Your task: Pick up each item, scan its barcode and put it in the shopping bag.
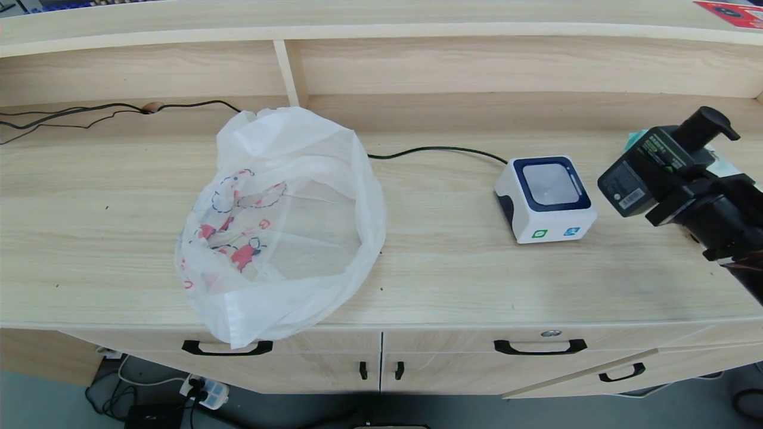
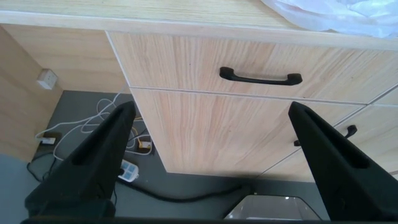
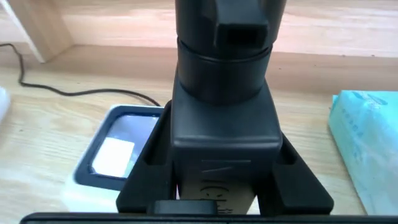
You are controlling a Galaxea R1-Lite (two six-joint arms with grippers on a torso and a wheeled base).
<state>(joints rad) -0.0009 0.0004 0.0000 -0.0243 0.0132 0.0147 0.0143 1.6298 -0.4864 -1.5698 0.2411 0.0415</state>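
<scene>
Scanning seems to be the step in hand. In the head view, the right hand (image 1: 676, 187) is gripping a dark pump bottle (image 1: 641, 173) near the right edge of the table (image 1: 447, 274), just beside the scanner (image 1: 545, 199). The shopping bag (image 1: 369, 196) is lying open toward the front left.

In the left wrist view, the left hand (image 2: 211, 124) is hanging open below the table's front, facing a drawer handle (image 2: 260, 77).

In the right wrist view, the bottle is sitting clamped, with a teal packet (image 3: 367, 143) alongside. Next, the barcode likely needs turning toward the scanner's window.
</scene>
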